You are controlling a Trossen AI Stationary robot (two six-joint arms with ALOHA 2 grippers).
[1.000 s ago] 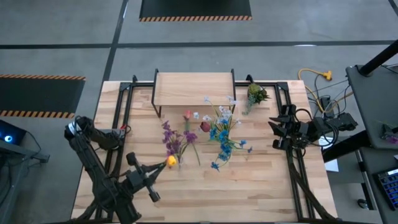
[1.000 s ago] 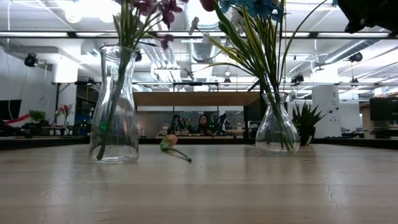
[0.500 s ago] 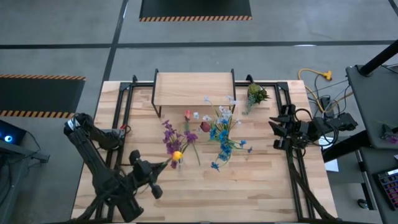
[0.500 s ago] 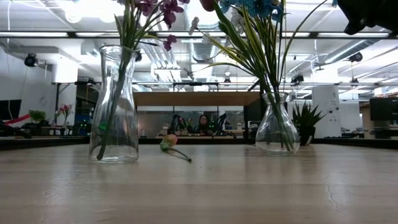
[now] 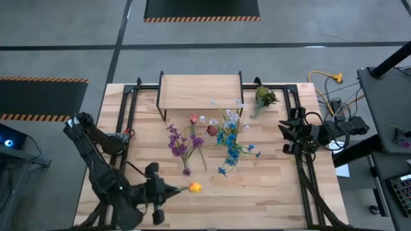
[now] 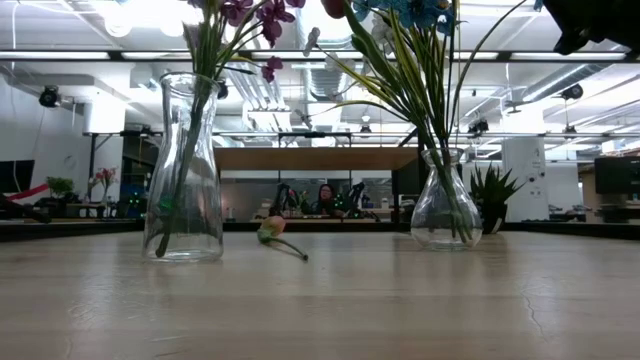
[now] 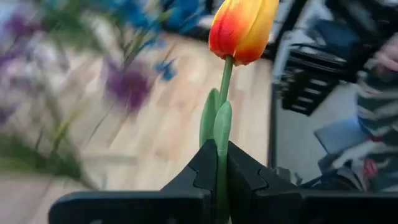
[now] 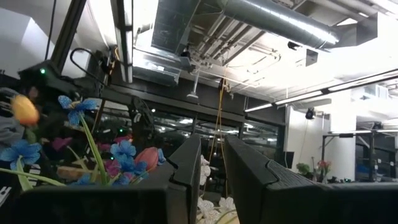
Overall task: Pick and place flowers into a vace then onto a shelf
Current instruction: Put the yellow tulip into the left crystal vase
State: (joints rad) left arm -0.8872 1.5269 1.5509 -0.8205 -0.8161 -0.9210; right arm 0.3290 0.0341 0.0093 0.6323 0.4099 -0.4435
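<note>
My left gripper [image 5: 168, 190] is near the table's near edge, shut on an orange-yellow tulip [image 5: 194, 187] whose bloom [image 7: 242, 25] points toward the table's right. Two clear glass vases stand mid-table. The left one [image 6: 185, 170] holds purple flowers [image 5: 180, 144], the right one [image 6: 445, 200] holds blue and pale flowers [image 5: 230, 142]. A pink-red flower [image 6: 272, 232] lies on the table between them. The low light-wood shelf [image 5: 200, 92] stands at the far edge. My right gripper [image 5: 283, 136] waits nearly shut at the table's right side, raised off the surface. My left gripper pinches the tulip's green stem [image 7: 222, 134] between its two fingers [image 7: 202, 171], below the leaves. The fingers lie roughly level and point toward the table's right, in line with the stem. The tulip is lifted clear, and its bloom sticks out straight ahead of the fingertips.
A stubby yellow-green tuft [image 5: 264, 97] stands right of the shelf. Black rails [image 5: 302, 179] run along the table's left and right sides. Bare tabletop [image 5: 257, 192] lies near the front edge, right of my left gripper. People sit in the room far behind the table [image 6: 325, 198].
My left gripper has swung away from the left vase toward the table's near edge and right, turning until its fingers point rightward. The held tulip went with it: its bloom, which was beside the purple flowers, now hangs over the near part of the table.
</note>
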